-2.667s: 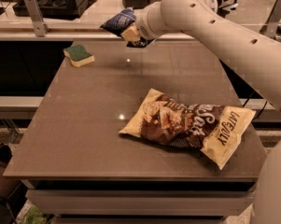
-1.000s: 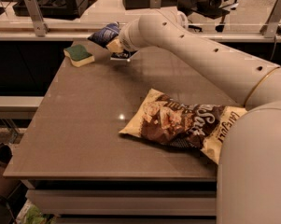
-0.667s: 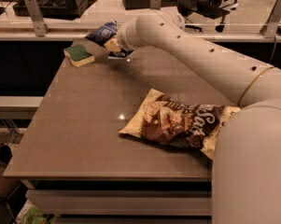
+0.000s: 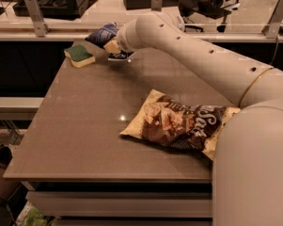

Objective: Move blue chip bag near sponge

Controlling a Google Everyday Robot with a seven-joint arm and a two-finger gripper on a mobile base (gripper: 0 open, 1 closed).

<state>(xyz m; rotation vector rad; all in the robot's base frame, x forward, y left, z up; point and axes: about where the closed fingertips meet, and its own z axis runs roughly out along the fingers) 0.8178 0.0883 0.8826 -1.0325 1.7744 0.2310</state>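
The arm [image 4: 192, 51] has swung left along the far edge of the counter [image 4: 84, 126]. The gripper [image 4: 113, 47], now opening to release the blue bag [image 4: 102, 33], has carried it from well right of the sponge [image 4: 79, 55] to just beside it, near the far left corner.
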